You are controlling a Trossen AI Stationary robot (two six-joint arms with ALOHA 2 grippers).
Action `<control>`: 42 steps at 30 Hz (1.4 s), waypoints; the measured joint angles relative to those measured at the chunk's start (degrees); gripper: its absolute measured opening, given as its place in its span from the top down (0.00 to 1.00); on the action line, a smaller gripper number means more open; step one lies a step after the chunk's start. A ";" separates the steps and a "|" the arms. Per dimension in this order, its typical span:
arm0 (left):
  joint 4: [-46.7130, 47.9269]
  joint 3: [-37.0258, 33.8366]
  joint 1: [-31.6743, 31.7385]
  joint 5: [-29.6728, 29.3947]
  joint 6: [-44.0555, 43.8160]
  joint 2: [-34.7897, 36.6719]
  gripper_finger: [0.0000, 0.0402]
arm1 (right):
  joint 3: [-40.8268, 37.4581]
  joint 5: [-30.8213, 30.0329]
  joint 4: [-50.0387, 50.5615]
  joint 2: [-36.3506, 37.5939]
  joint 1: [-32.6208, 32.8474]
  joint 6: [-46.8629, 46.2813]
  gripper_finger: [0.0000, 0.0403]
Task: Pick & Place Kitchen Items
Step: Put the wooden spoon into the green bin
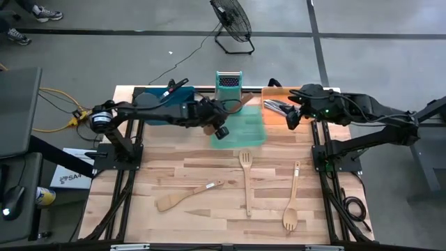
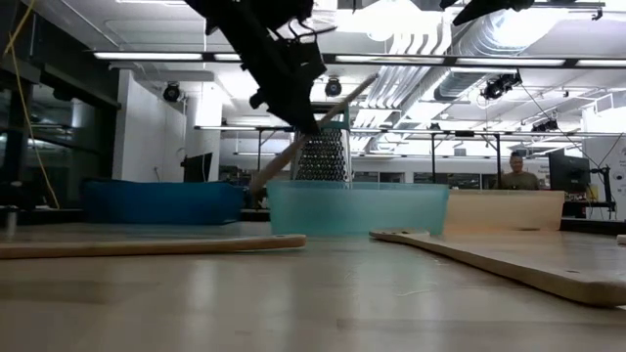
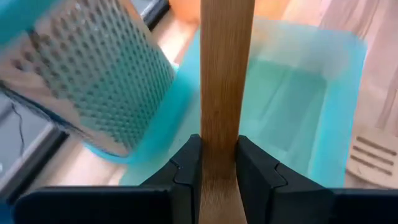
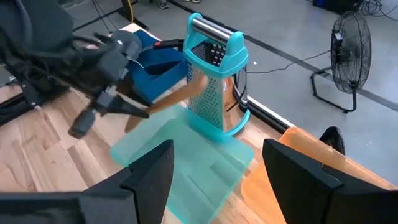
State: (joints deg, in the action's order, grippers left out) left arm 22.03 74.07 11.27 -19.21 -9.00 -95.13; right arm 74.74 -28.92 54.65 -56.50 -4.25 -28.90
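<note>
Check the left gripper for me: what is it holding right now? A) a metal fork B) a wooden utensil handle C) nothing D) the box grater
B: the left gripper is clamped on a wooden utensil handle above the green tray, beside the grater.

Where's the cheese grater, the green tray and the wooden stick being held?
grater (image 4: 214,93), right wrist view, metal face
green tray (image 2: 357,208), low view, front wall
wooden utensil (image 3: 225,81), left wrist view, handle

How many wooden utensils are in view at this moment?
4. One wooden utensil is gripped by the left end effector over the green tray. Three lie on the table: a spatula, a slotted spatula, a wooden fork. Trays may hide more.
</note>
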 joint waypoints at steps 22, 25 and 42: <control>1.33 13.50 -0.02 2.89 -7.97 -7.02 0.84 | 0.00 -0.93 0.66 -1.67 0.00 -1.32 0.41; 2.08 13.43 0.01 2.68 -10.20 -9.18 0.84 | 0.00 -1.11 0.74 -1.72 0.00 -1.22 0.41; 13.49 13.45 -0.02 5.41 -12.54 -13.69 0.84 | 0.00 -1.03 1.73 -1.70 0.00 -0.88 0.41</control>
State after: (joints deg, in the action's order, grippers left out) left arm 35.52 87.53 11.25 -13.79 -21.54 -108.81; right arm 74.74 -29.95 56.38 -58.19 -4.25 -29.78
